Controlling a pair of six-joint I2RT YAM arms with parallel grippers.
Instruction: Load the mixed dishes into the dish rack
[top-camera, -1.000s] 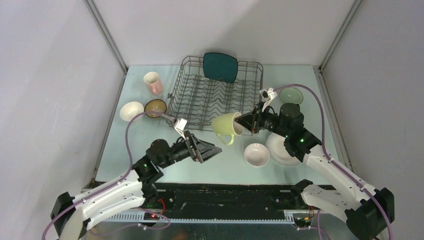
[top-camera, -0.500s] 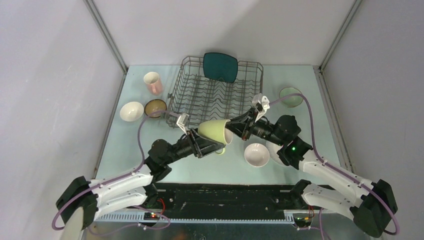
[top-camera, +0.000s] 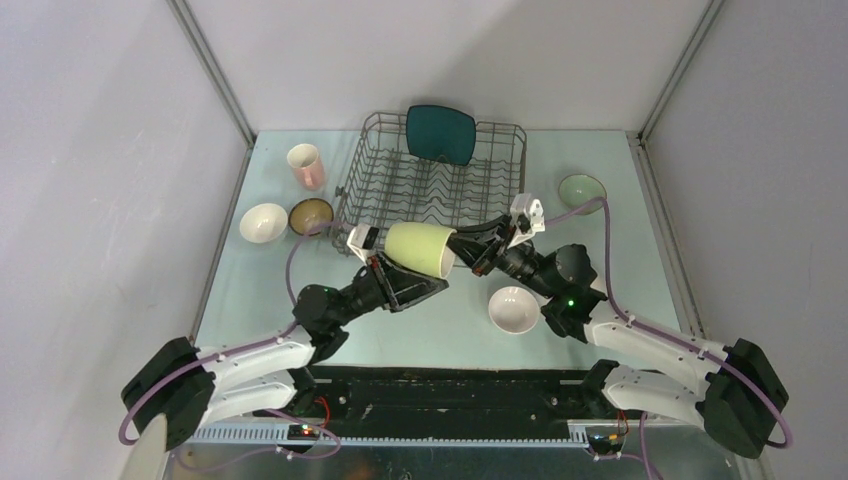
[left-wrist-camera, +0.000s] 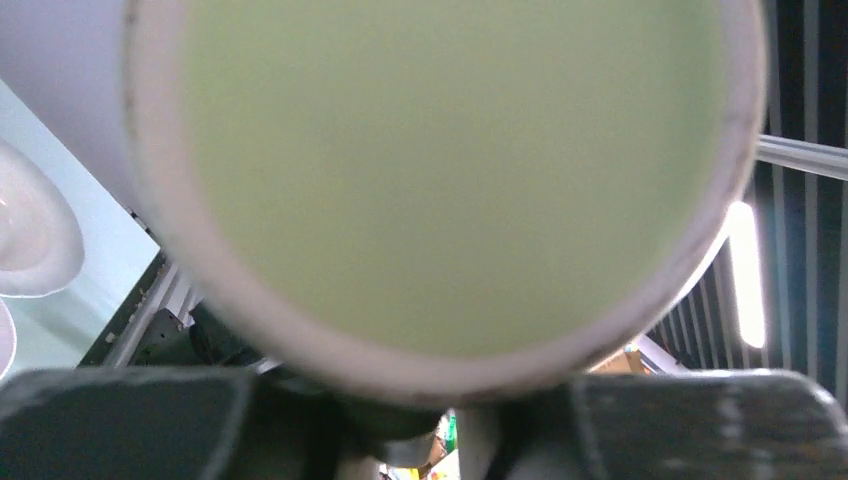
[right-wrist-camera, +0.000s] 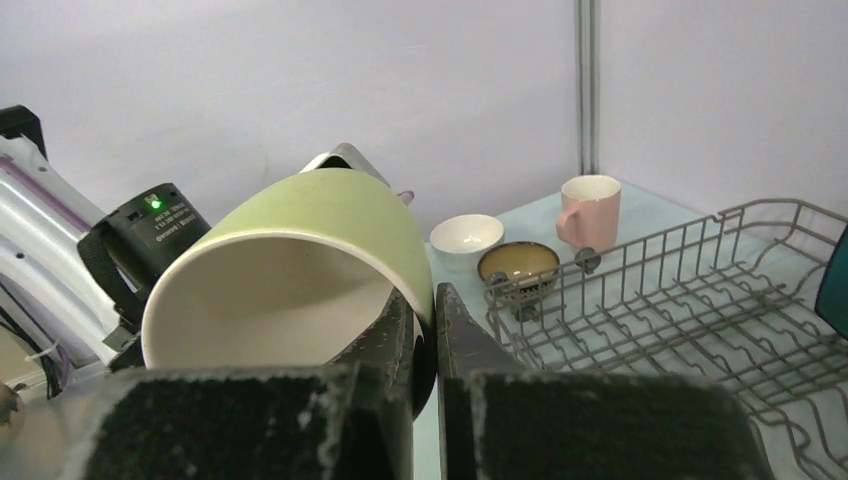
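A yellow-green mug (top-camera: 420, 250) hangs on its side above the table, just in front of the dish rack (top-camera: 400, 200). My right gripper (top-camera: 462, 255) is shut on the mug's rim (right-wrist-camera: 300, 250), one finger inside and one outside. My left gripper (top-camera: 425, 288) sits right under the mug. In the left wrist view the mug's base (left-wrist-camera: 440, 180) fills the frame above my fingers (left-wrist-camera: 120, 420); the handle is hidden, and whether they grip it I cannot tell. A teal square plate (top-camera: 440, 133) stands at the rack's far end.
A pink cup (top-camera: 306, 165), a white bowl (top-camera: 263, 222) and a dark brown bowl (top-camera: 311, 214) stand left of the rack. Another white bowl (top-camera: 513, 309) sits under my right arm. A pale green bowl (top-camera: 581, 189) is at the right.
My right gripper carried the mug leftward and tipped it. My left arm rose to meet it and its jaws narrowed under the mug.
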